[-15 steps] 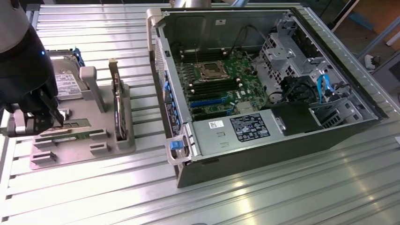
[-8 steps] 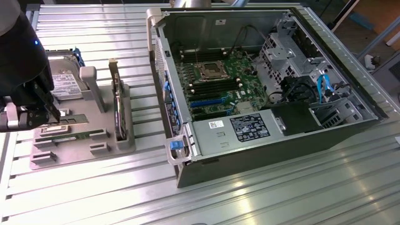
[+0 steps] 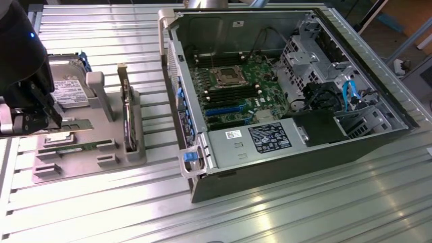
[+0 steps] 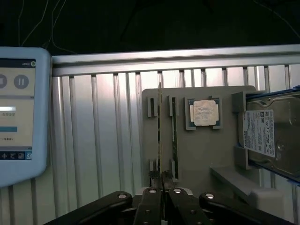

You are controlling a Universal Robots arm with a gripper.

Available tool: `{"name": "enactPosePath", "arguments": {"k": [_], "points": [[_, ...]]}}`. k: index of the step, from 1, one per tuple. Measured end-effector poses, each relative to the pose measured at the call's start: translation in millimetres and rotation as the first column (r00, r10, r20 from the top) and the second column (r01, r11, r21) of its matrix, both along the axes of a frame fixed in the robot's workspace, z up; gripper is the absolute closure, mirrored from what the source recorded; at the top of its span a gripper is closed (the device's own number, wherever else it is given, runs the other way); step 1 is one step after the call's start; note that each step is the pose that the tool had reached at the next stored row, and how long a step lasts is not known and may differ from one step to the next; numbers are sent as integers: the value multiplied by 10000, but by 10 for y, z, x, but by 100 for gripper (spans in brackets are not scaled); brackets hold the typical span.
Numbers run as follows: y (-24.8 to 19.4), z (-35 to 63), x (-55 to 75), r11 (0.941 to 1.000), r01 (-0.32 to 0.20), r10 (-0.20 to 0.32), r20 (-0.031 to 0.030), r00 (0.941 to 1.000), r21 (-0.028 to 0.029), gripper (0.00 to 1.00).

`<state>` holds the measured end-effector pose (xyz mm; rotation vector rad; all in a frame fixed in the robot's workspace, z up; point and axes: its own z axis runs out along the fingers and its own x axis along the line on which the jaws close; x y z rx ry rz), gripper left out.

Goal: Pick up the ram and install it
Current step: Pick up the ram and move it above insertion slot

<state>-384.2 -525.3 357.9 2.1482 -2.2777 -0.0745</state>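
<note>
**Kid:** One ram (image 4: 161, 136)? Where is it?
**Pal:** The gripper (image 4: 162, 182) pinches it tight, over the grey holder (image 4: 206, 154).
**Kid:** Is it in the computer (image 3: 284, 172) yet?
**Pal:** No. It's carrying time. It's thin, so it needs a steady hold, I think.

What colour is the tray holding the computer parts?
Grey. The tray shows best in the exterior view, on that view's left.

You're looking at the end effector (image 4: 162, 191) clamping the ram (image 4: 161, 126) edge-on over the gray tray (image 4: 201, 159). A processor (image 4: 205, 113) and a hard drive (image 4: 269, 133) are sitting on that tray, and a tablet (image 4: 18, 117) is glowing beside the ribbed counter (image 4: 98, 140).
</note>
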Motion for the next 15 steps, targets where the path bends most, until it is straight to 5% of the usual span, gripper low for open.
{"name": "enactPosePath", "arguments": {"k": [15], "points": [[0,232,0,10000,0,0,-1,10000,0,88]]}}
